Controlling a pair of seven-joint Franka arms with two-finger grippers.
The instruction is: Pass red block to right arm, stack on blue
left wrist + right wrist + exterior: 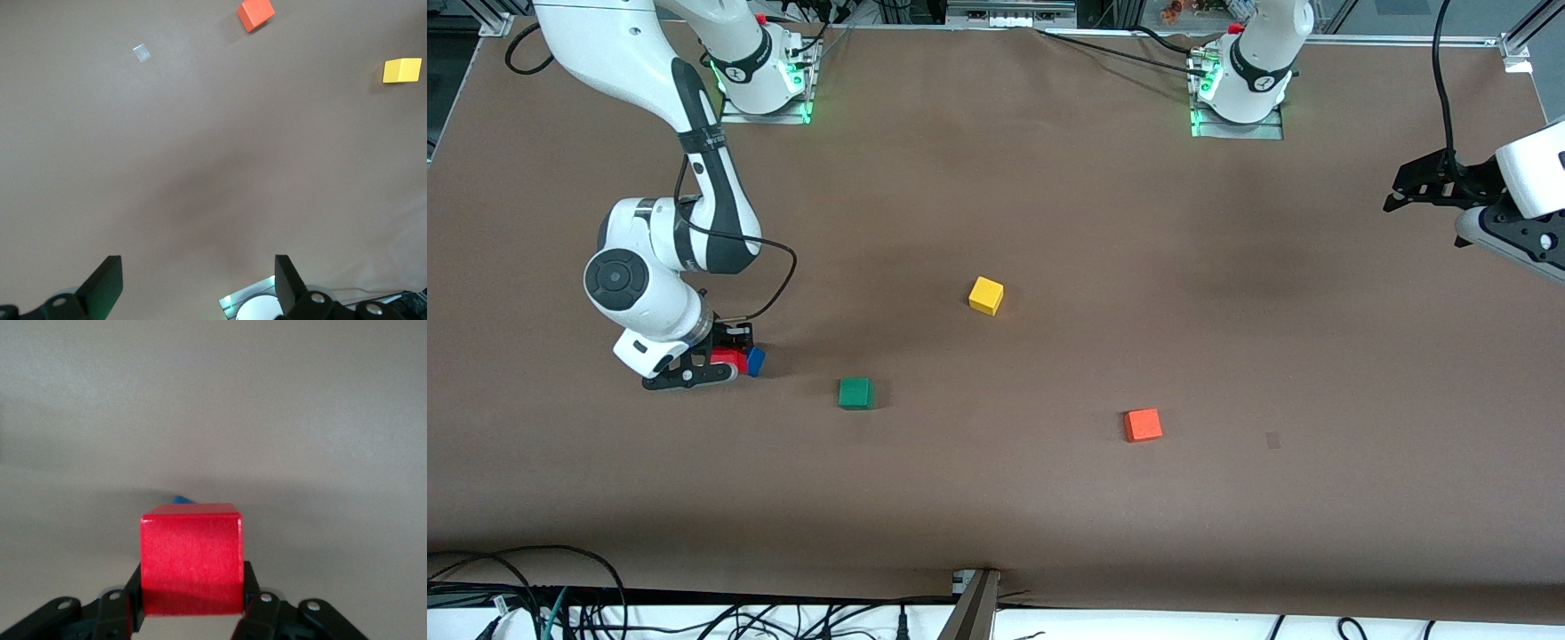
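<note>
1. Gripping the small deep-red cube, the right gripper sits low at the right arm's end of the table, fingers clamped on its sides.
2. Small blue cube touches the red one; only a corner peeks out behind.
3. Green cube, yellow cube and orange-red cube lie apart.
4. Left gripper waits aloft, fingers spread wide, holding nothing.
</note>
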